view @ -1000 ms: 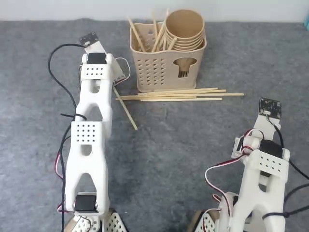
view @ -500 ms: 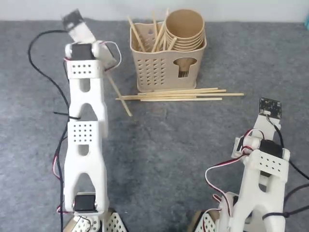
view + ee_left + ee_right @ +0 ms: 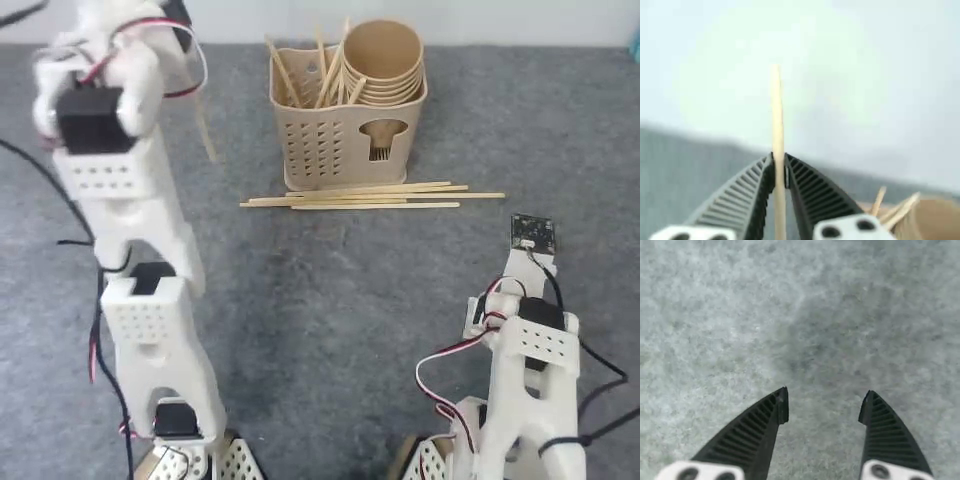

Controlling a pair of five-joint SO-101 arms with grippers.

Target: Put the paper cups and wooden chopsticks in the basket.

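A beige perforated basket [image 3: 345, 140] stands at the back of the table, holding a stack of paper cups [image 3: 382, 55] and several upright wooden chopsticks [image 3: 283, 70]. More chopsticks [image 3: 370, 196] lie flat on the carpet just in front of the basket. My left gripper [image 3: 779, 165] is shut on a single chopstick [image 3: 776, 115], lifted high above the table to the left of the basket; the same chopstick [image 3: 204, 125] hangs below the raised left arm in the high view. My right gripper [image 3: 823, 407] is open over bare grey carpet at the front right, nothing between its fingers.
Grey carpet [image 3: 360, 300] covers the table, with a pale wall along the back edge. The right arm's base [image 3: 525, 400] sits at the front right, the left arm's base [image 3: 165, 430] at the front left.
The left arm has risen and swung back-left, lifting the chopstick off the carpet. The right arm has shifted slightly to the left.
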